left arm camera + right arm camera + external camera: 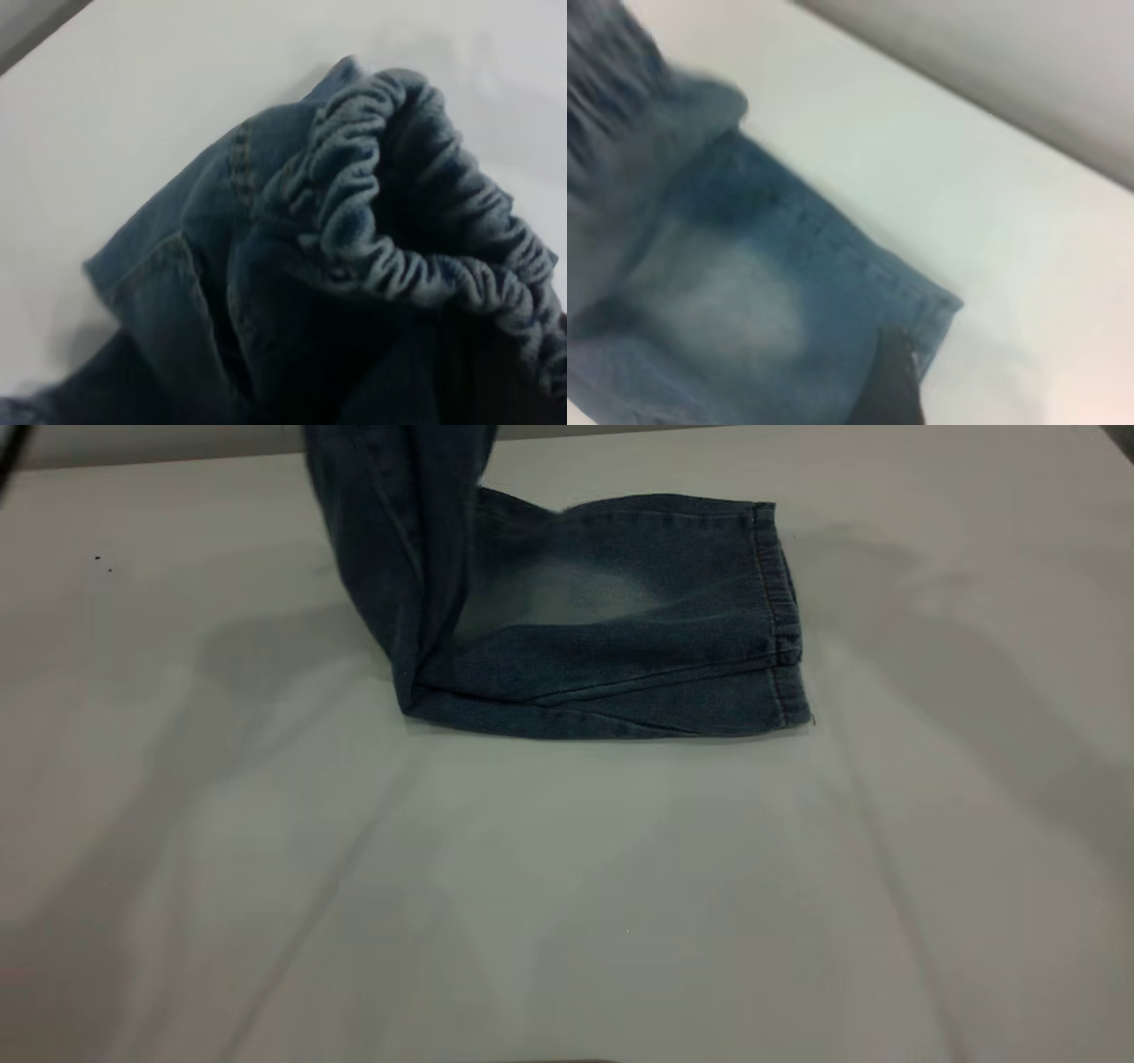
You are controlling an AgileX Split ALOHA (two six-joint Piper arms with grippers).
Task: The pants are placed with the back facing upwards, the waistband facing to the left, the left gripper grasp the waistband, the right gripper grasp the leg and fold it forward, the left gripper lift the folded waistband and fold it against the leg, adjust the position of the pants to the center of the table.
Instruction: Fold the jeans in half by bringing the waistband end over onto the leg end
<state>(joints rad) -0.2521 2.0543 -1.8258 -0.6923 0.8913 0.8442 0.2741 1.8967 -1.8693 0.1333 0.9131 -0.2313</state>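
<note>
soft, limp denim pants (pixel 611 620), fairly heavy for cloth; best gripped at the thick ruched waistband (pixel 390 221), where the gathers give purchase. washed blue with a whitish faded patch on the leg (pixel 576 593), stitched hems at the right. lying folded at the far middle of the worktop (pixel 567 886), waist end hoisted upward out of the exterior view. left claw and right claw: neither visible, open or clamped impossible to tell.

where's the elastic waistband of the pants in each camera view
Exterior: not identifiable; the pants rise out of frame at top left.
Left wrist: the waistband, ruched, fills the centre and right.
Right wrist: blurred gathers in one corner, probably it.
Shared landmark: the faded whitish patch.
</note>
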